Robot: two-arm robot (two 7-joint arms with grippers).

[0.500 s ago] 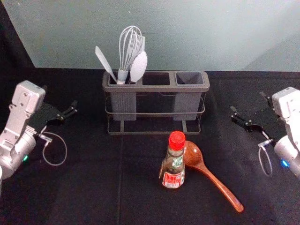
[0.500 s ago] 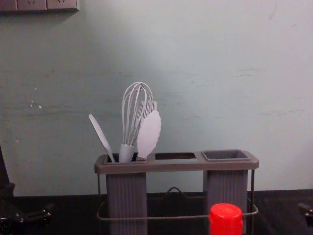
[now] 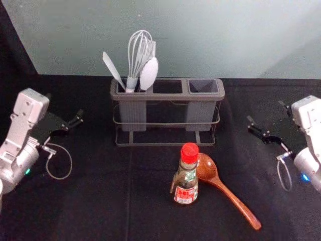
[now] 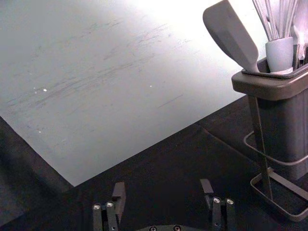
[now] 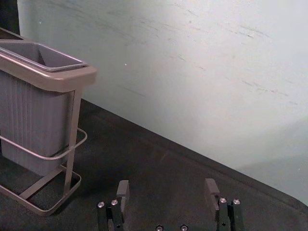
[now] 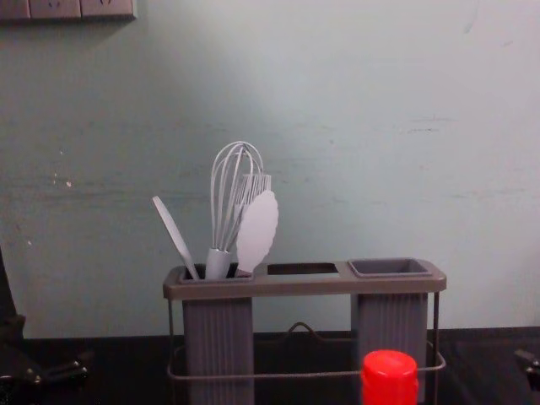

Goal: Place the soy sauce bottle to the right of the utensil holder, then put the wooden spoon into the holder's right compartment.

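My left gripper (image 3: 64,106) is open at the left of the utensil holder (image 3: 171,144), apart from it. Out to the holder's right, my right gripper (image 3: 265,111) is also open. Nothing is between the fingers of the left gripper (image 4: 162,187) or the right gripper (image 5: 167,187) in their wrist views. The soy sauce bottle (image 3: 185,181) stands upright in front of the holder; its red cap (image 6: 389,376) shows in the chest view. Beside the bottle lies the wooden spoon (image 3: 233,197), bowl near the bottle, handle slanting toward the front right. The holder's right compartment (image 6: 390,267) is empty.
A whisk (image 3: 132,60), a flat spatula (image 3: 113,69) and a pale spoon-like utensil (image 3: 148,73) stick up from the holder's left compartment. A pale wall (image 3: 241,40) rises behind the black-covered table (image 3: 95,206).
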